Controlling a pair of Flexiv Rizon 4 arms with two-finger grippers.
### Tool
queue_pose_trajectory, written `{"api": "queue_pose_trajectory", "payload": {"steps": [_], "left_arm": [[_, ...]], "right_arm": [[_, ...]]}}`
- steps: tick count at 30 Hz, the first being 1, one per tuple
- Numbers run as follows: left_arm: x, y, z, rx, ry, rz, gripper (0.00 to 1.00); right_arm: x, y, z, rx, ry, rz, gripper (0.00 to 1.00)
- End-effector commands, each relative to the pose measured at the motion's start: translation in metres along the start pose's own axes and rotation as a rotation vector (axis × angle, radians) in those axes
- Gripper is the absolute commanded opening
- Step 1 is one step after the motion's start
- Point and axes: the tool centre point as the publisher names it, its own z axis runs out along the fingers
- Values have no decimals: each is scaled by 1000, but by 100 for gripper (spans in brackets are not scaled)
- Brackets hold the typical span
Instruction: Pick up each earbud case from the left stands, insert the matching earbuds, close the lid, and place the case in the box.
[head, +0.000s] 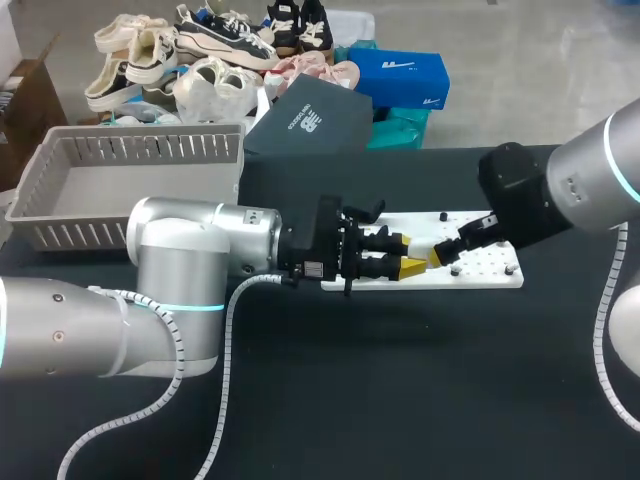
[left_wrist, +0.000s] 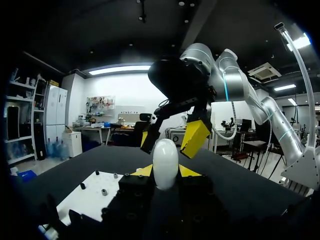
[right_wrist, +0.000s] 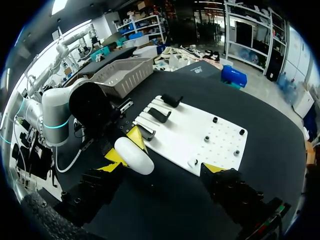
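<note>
Above the white board (head: 482, 272), left hand (left_wrist: 165, 171) holds a closed earbud case (left_wrist: 165, 161).

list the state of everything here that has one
case: lid looks shut, held above the white board
left gripper: shut on the case
right gripper: open, fingers wide apart, close to the case
</note>
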Motion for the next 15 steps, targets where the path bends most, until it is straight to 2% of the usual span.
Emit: {"api": "queue_pose_trajectory", "payload": {"steps": [1, 15], "left_arm": [[1, 2, 0, 3, -1, 0, 0], [1, 2, 0, 3, -1, 0, 0]], "right_arm": [[0, 3, 2, 18, -5, -1, 100], [-4, 1, 3, 26, -4, -4, 100]]}}
